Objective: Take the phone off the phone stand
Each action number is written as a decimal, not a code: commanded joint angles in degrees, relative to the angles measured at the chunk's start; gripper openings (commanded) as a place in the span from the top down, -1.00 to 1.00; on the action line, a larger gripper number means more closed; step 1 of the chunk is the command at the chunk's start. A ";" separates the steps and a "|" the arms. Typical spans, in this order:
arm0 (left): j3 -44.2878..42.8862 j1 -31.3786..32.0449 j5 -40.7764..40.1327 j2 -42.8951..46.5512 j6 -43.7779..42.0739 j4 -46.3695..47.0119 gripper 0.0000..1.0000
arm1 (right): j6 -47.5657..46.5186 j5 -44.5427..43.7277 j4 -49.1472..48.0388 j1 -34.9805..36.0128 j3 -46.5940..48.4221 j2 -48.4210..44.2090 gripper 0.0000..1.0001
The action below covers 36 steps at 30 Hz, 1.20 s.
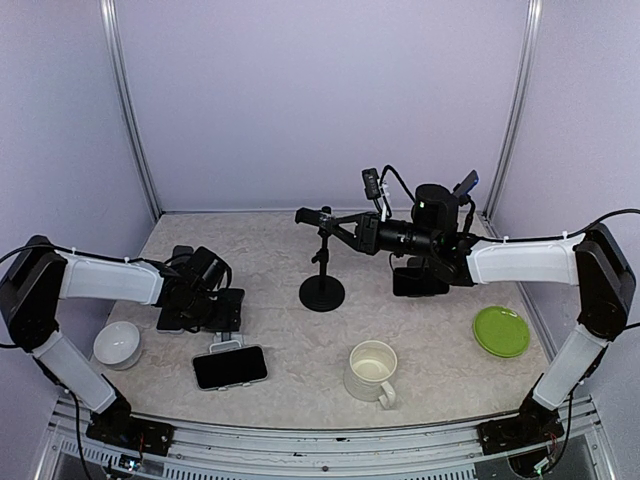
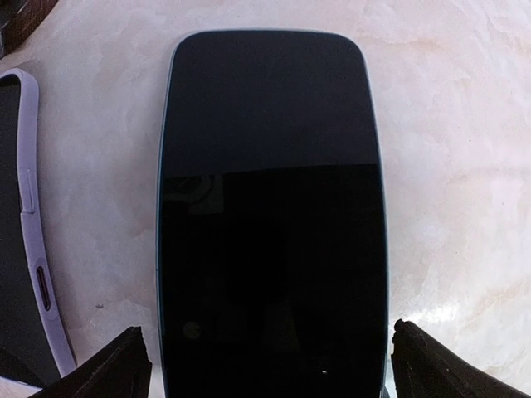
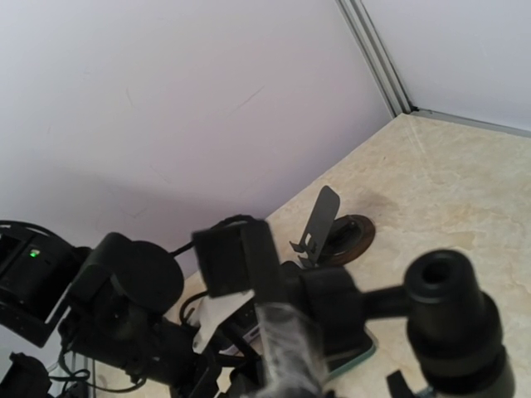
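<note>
The phone [image 1: 230,366] lies flat on the table, screen up, at the left. In the left wrist view the phone [image 2: 272,207] fills the middle, and my left gripper [image 2: 278,369] stands open with a fingertip [image 2: 124,369] on each side of its near end, apart from its edges. The left gripper [image 1: 219,320] sits right over the phone. The phone stand [image 1: 322,270], a black pole on a round base, stands mid-table with no phone in it. My right gripper [image 1: 335,222] is shut on the clamp at its top [image 3: 236,257].
A second phone in a lilac case [image 2: 25,249] lies just in front of the first. A white bowl [image 1: 118,343] sits front left, a cream mug [image 1: 372,372] front centre, a green plate [image 1: 501,330] at the right. A small desk stand [image 3: 328,228] is at the back left.
</note>
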State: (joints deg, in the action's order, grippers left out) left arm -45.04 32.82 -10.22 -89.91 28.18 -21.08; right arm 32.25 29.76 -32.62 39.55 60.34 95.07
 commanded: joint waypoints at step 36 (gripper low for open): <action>-4.03 -1.22 -2.30 -11.12 -1.69 7.47 -0.33 | 1.24 0.30 4.45 -0.96 -1.24 -0.23 1.00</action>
State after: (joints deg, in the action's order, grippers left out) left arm -53.15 30.76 -12.73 -100.75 24.38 -16.01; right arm 32.18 29.80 -32.56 39.44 60.36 95.07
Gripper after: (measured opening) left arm 0.745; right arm 0.221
